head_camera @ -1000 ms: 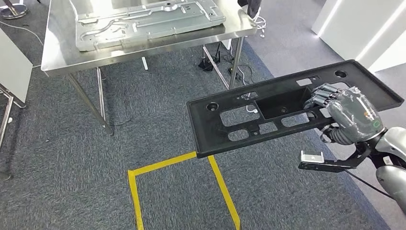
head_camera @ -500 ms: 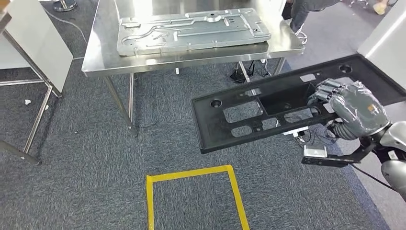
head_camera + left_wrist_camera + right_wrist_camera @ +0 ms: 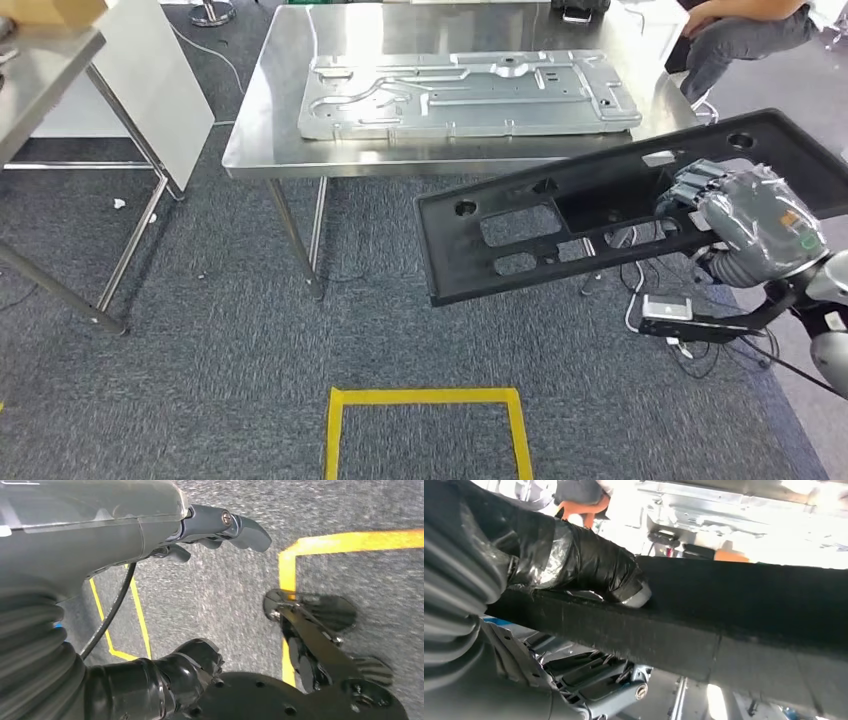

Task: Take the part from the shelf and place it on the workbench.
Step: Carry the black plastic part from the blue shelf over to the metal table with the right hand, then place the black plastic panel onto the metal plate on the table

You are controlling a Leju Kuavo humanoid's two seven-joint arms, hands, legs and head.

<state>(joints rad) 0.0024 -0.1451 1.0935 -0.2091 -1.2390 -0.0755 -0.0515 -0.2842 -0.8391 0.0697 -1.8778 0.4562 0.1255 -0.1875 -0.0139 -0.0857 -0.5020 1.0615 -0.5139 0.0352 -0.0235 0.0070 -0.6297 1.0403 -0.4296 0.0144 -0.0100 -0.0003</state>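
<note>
One steel counter (image 3: 262,150) at top centre carrying a pressed metal panel (image 3: 465,92), left hand (image 3: 150,525) hanging over carpet (fingers loosely apart, holding nothing), black part (image 3: 600,205) held in mid-air short of the counter, right hand (image 3: 745,215) clasped around its edge.

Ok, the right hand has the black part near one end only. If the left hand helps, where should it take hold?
Probably the free far end of the black part, coming from the robot's left side. The long flat panel sticks out leftward and tilts from the right hand, so that end hangs unsupported. Its raised rim and the cutouts near it give fingers an edge to hook. The left hand hangs over the carpet.
</note>
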